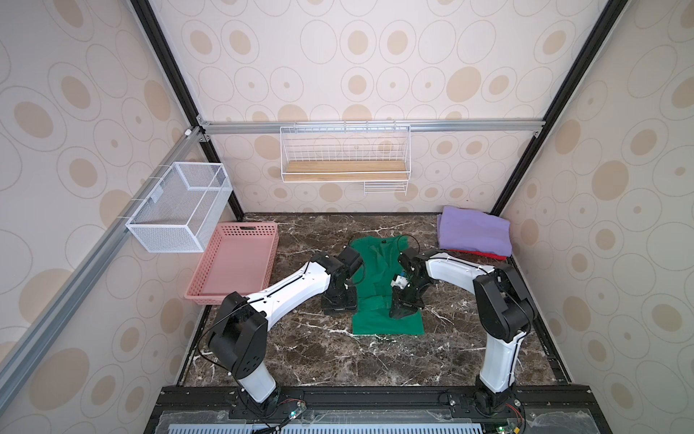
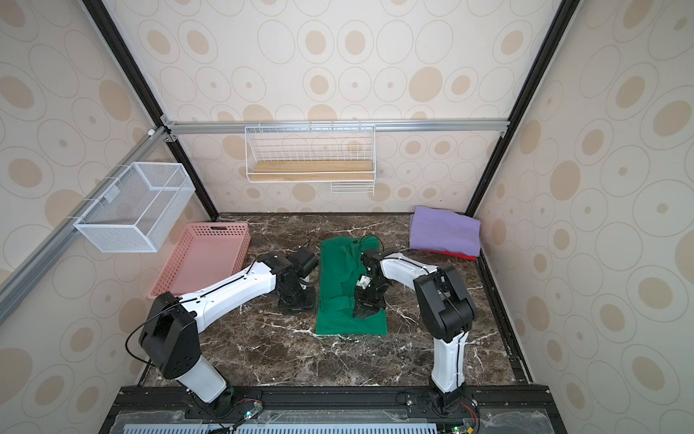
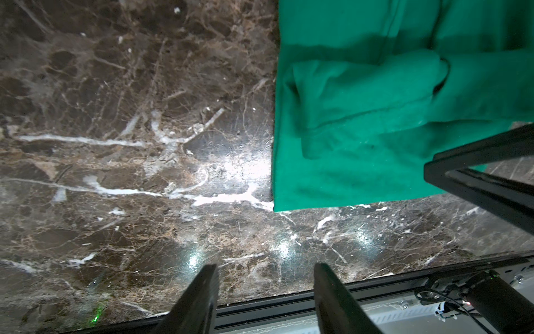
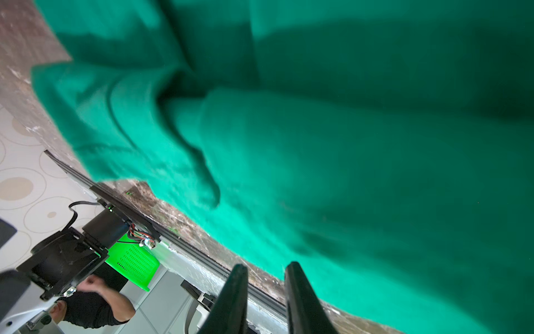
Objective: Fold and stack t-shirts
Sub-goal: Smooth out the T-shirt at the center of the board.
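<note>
In both top views, showing pink basket bare-floored, green t-shirt lying mid-table, lavender t-shirt resting on red t-shirt (far corner). Left wrist alone revealing left gripper parted over marble; right wrist, right gripper narrowly parted, gripping nothing.

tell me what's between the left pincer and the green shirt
Only bare marble tabletop lies between the left pincer and the green shirt, shown in the left wrist view.

**Hovering at the green cloth's edge**

I am holding my gripper by the rumpled green t-shirt, fingers slightly apart and gripping nothing. The shirt is lying on the marble table, and a person is showing beyond the table's edge.
</note>
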